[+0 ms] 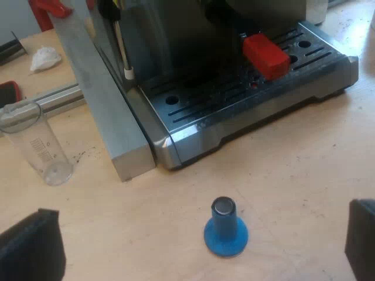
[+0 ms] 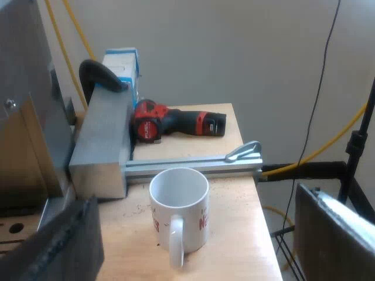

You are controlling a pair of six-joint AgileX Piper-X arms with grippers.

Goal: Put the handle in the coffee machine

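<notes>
The espresso machine stands on a wooden table, its slotted metal drip tray facing me. The holder's red handle end juts out from the machine's front, above the drip tray; the metal part of the holder is hidden in shadow. My left gripper is open, hovering over the table in front of the machine, with a blue tamper standing upright between its spread fingers and touching neither. My right gripper is open above a white mug beside the machine.
An empty measuring glass stands beside a metal block at the machine's side. A red and black drill, an aluminium rail and a clamp lie beyond the mug. The table edge drops off close to the mug.
</notes>
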